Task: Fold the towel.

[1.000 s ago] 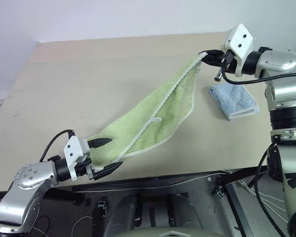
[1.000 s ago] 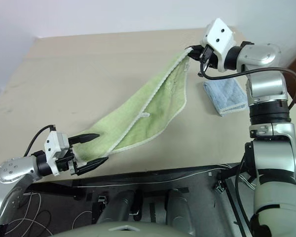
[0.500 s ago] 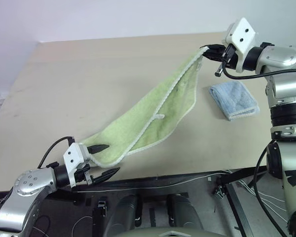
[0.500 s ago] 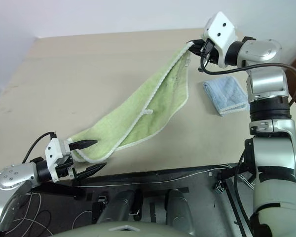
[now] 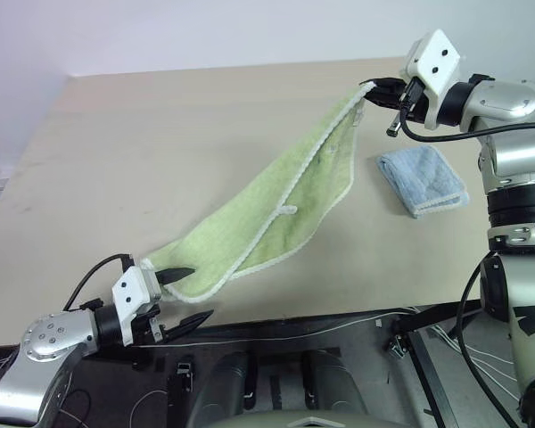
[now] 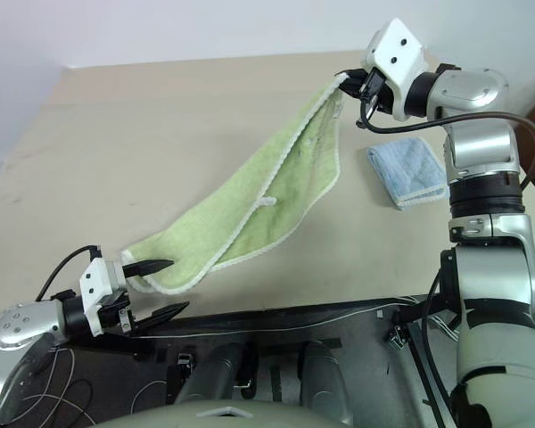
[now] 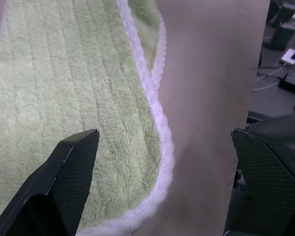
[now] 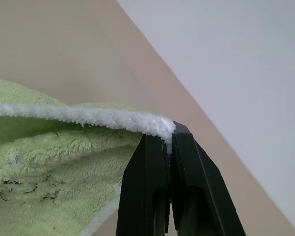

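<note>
The light-green towel (image 5: 285,201) with white edging hangs in a long slope. Its far corner is held high at the back right, where my right gripper (image 5: 372,92) is shut on the white edging (image 8: 168,140). A small white loop (image 5: 285,212) shows at mid-length, and a small dark drawing (image 8: 19,189) shows near the held corner. The towel's near end (image 7: 64,73) rests on the table (image 5: 160,152) by the front edge. My left gripper (image 5: 189,296) stands open there: one finger (image 5: 180,273) lies against the towel's end and the other (image 5: 196,318) is below the table's edge.
A smaller light-blue folded cloth (image 5: 423,181) lies on the table at the right, just below the right gripper. Bare tabletop stretches to the left and back of the towel. Cables and dark frame parts (image 5: 410,339) lie under the front edge.
My left gripper has drawn down and back toward the table's front edge, still open, and the towel's near edge is still between its fingers. The right gripper keeps its hold, unmoved.
</note>
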You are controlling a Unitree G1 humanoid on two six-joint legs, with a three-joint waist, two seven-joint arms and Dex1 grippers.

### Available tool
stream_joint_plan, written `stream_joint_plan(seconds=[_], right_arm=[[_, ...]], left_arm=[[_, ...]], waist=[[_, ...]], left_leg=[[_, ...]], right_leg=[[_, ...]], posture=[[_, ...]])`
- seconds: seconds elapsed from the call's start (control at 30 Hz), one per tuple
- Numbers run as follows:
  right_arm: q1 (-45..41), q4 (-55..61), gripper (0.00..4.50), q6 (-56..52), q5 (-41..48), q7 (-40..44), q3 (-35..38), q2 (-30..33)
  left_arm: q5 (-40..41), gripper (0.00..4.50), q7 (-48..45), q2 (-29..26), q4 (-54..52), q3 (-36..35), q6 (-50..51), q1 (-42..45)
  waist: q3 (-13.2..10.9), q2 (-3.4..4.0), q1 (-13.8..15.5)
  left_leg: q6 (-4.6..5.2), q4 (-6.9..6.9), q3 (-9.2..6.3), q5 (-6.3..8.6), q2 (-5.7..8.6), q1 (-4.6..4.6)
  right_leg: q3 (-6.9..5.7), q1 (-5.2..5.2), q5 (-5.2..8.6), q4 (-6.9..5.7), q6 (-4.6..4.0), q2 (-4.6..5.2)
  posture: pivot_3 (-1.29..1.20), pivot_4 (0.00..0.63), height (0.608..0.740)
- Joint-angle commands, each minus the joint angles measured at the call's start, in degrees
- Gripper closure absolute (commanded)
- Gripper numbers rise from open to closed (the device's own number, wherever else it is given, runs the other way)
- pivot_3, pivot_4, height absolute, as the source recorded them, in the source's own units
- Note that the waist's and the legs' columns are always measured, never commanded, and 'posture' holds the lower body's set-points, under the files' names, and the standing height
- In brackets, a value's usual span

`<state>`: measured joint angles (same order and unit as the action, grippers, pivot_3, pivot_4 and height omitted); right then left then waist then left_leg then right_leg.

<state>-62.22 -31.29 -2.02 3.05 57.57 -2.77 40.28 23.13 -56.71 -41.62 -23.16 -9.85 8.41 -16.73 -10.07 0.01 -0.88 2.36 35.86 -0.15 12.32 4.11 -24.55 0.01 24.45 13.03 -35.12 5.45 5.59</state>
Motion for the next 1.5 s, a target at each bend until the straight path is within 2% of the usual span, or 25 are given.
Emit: stream_joint_plan(seconds=[0.03, 0.87, 1.23, 1.33, 1.5], right_arm=[[-1.3, 1.5, 4.48, 1.1, 0.3, -0.6, 1.1, 0.2], [-0.9, 2.8, 4.48, -0.3, 0.9, -1.1, 1.5, 0.2], [0.7, 4.3, 4.48, -1.0, 0.6, -1.7, 1.5, 0.5], [0.9, 4.3, 4.50, -0.9, 0.4, -2.0, 1.6, 0.8], [1.5, 4.5, 4.50, -0.9, 0.1, -2.3, 1.4, 1.0]], left_arm=[[-0.3, 0.00, -0.2, -0.6, 0.6, -0.8, -1.3, 1.8], [-7.7, 0.00, -0.8, -0.4, 7.2, 4.0, -9.2, 2.0], [-5.1, 0.00, -0.5, 0.2, 5.0, 6.2, -4.3, 4.3], [-4.4, 0.86, -1.3, -0.7, 5.0, 5.9, -3.2, 4.5], [-4.6, 2.57, -1.9, -2.2, 5.6, 5.9, -2.9, 4.5]], waist=[[0.0, 0.00, 0.0], [0.0, 0.03, -0.1], [0.0, 0.04, 0.0], [0.0, 0.04, -0.1], [0.0, 0.04, -0.1]], left_leg=[[0.00, 0.00, 0.00, 0.00, 0.00, 0.00], [0.00, -0.15, 0.02, 0.00, 0.00, -0.01], [0.00, -0.18, 0.02, 0.00, 0.00, -0.01], [0.00, -0.17, 0.02, 0.00, 0.00, -0.01], [-0.01, -0.18, 0.02, 0.00, 0.00, -0.01]], right_leg=[[0.00, 0.01, 0.00, 0.00, 0.00, 0.00], [0.01, 0.04, 0.00, 0.03, 0.00, 0.01], [0.01, 0.05, -0.01, 0.02, 0.01, 0.01], [0.01, 0.05, -0.01, 0.02, 0.01, 0.01], [0.01, 0.06, 0.00, 0.02, 0.01, 0.00]], posture=[[0.00, 0.150, 0.740], [0.00, 0.150, 0.740], [0.00, 0.150, 0.740], [0.00, 0.150, 0.740], [0.00, 0.150, 0.740]])
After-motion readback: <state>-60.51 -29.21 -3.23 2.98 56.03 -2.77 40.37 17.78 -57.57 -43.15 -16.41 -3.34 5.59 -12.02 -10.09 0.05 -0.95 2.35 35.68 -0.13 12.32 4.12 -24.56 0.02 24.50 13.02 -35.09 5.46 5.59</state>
